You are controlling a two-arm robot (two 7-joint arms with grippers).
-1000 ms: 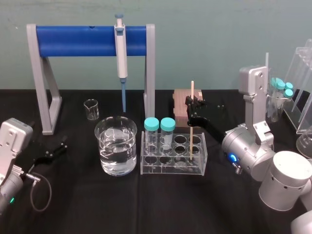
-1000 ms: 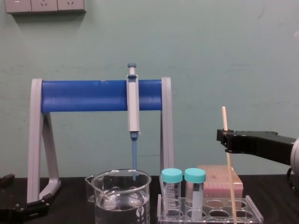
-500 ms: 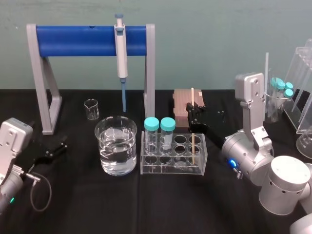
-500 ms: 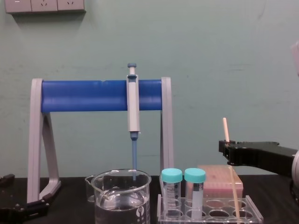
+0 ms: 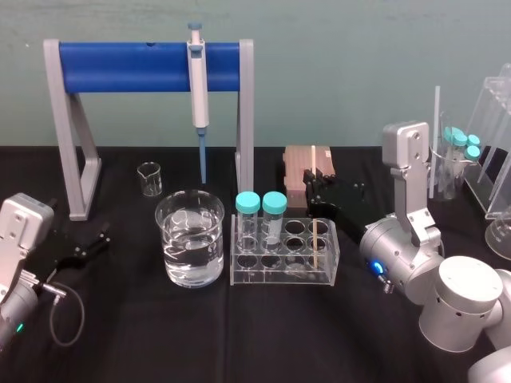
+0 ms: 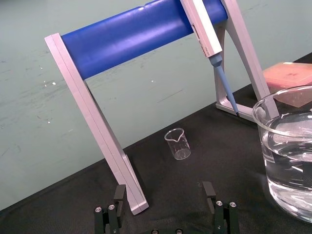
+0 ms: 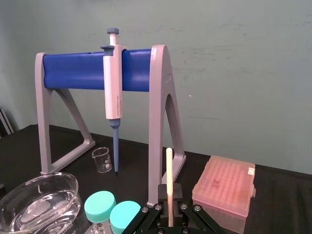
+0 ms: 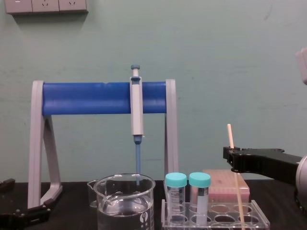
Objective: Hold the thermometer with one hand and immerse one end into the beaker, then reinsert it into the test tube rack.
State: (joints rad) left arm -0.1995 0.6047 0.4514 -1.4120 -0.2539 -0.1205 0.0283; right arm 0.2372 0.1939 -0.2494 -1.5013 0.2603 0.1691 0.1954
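1. Head view: we found the right hand [image 5: 316, 177] hanging directly above the test tube rack [image 5: 283, 278]. Its fingers were clamped together on the thermometer [image 5: 317, 239] a little below the rod's top.
2. From the hand the thermometer ran down into a hole on the hand's own side of the rack. Its short upper end poked out above the fingers.
3. In the chest view the thermometer [image 8: 230, 136] leaned slightly under the right hand [image 8: 233, 157] rather than standing plumb.
4. In the right wrist view the thermometer [image 7: 168, 170] sat pinched in the right hand [image 7: 169, 202], with no gap that we could see.
5. The beaker [image 5: 190, 263], holding water, stood on the surface beyond the rack on the side away from the hand. It was well apart from the rod.
6. The left hand [image 6: 163, 190] lay parked low over the surface, farther off still past the beaker, with its fingers apart and nothing between them.
7. We judged that the reinsertion step was in hand and close to its end. We could not tell whether the rod's lower end had reached the rack's floor.
8. The next move, as we read it, called for parting the fingers only a little and then drawing the hand straight back. That way neither finger would drag the leaning rod or tip it toward the capped tubes [image 5: 261, 203] beside it.
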